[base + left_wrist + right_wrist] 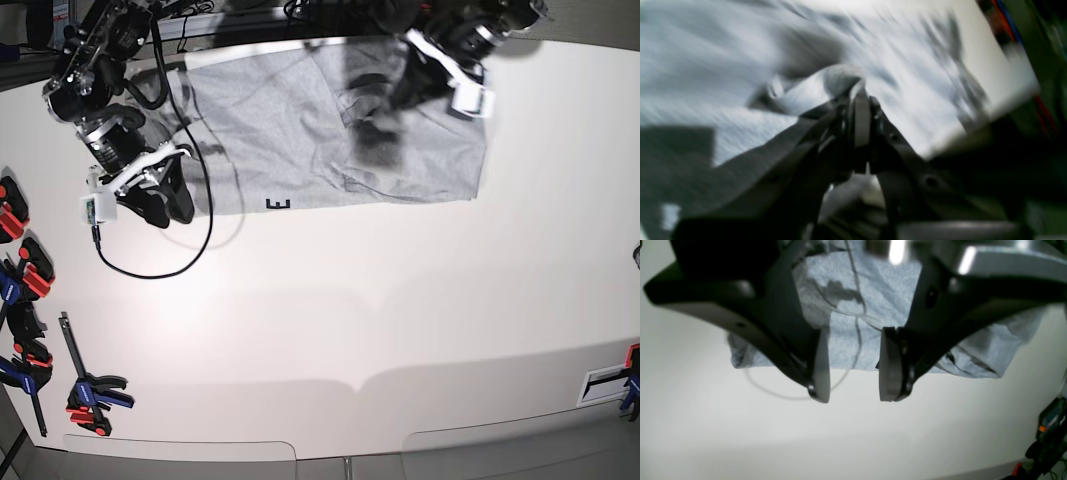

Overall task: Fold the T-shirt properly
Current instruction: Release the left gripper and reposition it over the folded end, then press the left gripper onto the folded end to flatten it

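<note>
Clamps [85, 395] line the base view's lower left; upper centre, left gripper [862, 95] clenched on the T-shirt [300, 120], right gripper [853, 373] released at its edge; a one-sided pull risks bunching.

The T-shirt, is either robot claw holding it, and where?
The left gripper is shut on a raised fold of the T-shirt. The right gripper is open and holds nothing.

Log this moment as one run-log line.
left gripper: shut on light grey cotton T-shirt fold | right gripper: open, empty, at shirt's edge | white table
</note>
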You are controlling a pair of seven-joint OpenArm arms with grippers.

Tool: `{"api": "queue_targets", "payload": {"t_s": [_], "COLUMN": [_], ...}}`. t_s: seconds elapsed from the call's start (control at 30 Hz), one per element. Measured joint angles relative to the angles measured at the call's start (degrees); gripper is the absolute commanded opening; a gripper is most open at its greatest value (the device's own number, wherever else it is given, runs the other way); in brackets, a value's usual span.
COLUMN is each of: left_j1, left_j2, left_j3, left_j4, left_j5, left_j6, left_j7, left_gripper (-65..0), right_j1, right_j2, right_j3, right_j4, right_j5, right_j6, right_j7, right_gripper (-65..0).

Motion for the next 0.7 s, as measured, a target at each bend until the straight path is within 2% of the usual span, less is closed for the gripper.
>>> {"api": "queue_targets", "payload": {"t_s": [0.07, 0.13, 0.33, 0.37, 0.43, 0.47, 0.53, 0.7], "left_j1": [-0.02, -0.20, 0.79, 1.31, 2.38, 2.71, 3.21, 3.28], "left_j2": [-0.48, -1.25, -3.72, -4.52, -6.10, -6.71, -7.61, -7.74], "left_j3": [-0.02, -0.13, -0.13, -0.02, -0.04, -0.04, -0.09, -0.09], "left_j4": [0.00, 0.00, 0.00, 0.00, 0.02, 0.02, 0.02, 0.02], "left_j5": [-4.83, -8.13, -6.64, -6.60, -6.60, -6.56, -6.54, -9.60], "left_j6": [0.15, 0.15, 0.13, 0.13, 0.13, 0.13, 0.13, 0.11], "left_j7": [4.57, 6.51, 9.03, 9.07, 9.09, 9.09, 8.96, 7.65], "left_gripper": [-65.0, -65.0, -65.0, -63.0, -42.5, -35.7, -33.0, -35.2], "right_j1": [0.00, 0.00, 0.00, -0.02, 0.00, 0.00, 0.00, 0.00], "right_j2": [0.02, 0.02, 0.02, 0.02, 0.00, 0.00, 0.00, 0.00], "right_j3": [0.00, 0.00, 0.02, 0.04, 0.04, 0.02, 0.04, 0.04], "right_j4": [0.00, 0.00, 0.00, 0.00, 0.00, 0.00, 0.00, 0.00], "right_j5": [0.00, -0.04, -0.02, -0.02, 0.00, -0.02, 0.00, -0.02], "right_j6": [0.00, 0.00, 0.00, 0.00, 0.00, 0.00, 0.00, 0.00], "right_j7": [0.02, 0.02, 0.00, 0.02, 0.02, -0.02, 0.00, 0.02], "right_gripper": [-41.5, -41.5, -41.5, -41.5, -41.5, -41.5, -41.5, -41.5]}}
